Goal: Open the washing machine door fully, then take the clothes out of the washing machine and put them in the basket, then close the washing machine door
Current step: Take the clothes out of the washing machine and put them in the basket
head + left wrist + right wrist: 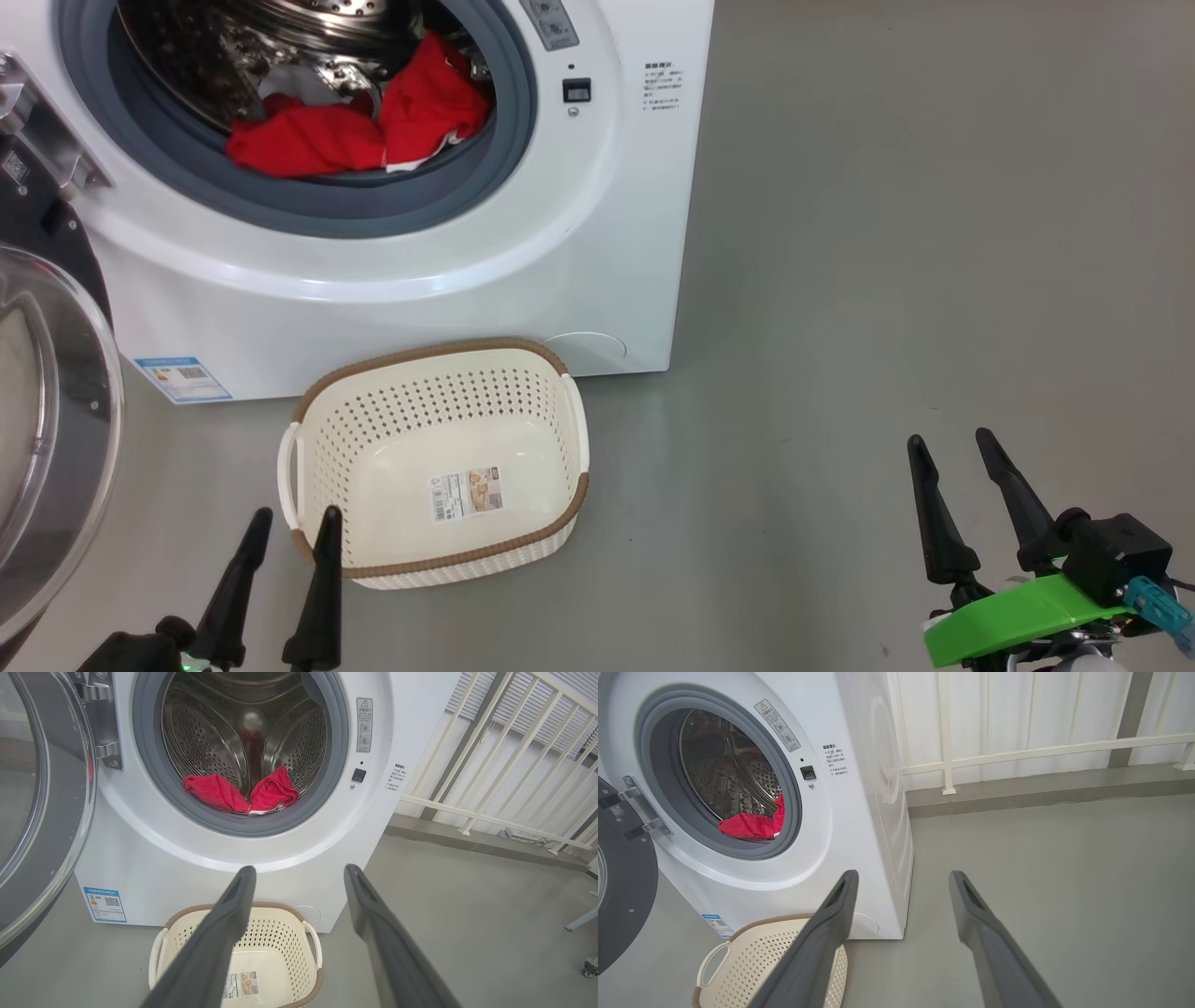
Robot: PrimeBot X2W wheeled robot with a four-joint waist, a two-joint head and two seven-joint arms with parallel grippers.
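Washing machine door (47,420) stands wide open, red clothes (373,126) heaped at the front lip of the drum (196,56) above the empty basket (420,351); left gripper (296,511) and right gripper (949,435) hang low, fingers spread, holding nothing; reach deep, pinch a thick fold.

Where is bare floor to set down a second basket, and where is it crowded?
Free: the floor right of the washing machine and the basket, as far as the right gripper. Crowded: the left, where the open washing machine door stands near the basket and the left gripper sits at its near corner. The strip between machine and basket is narrow.
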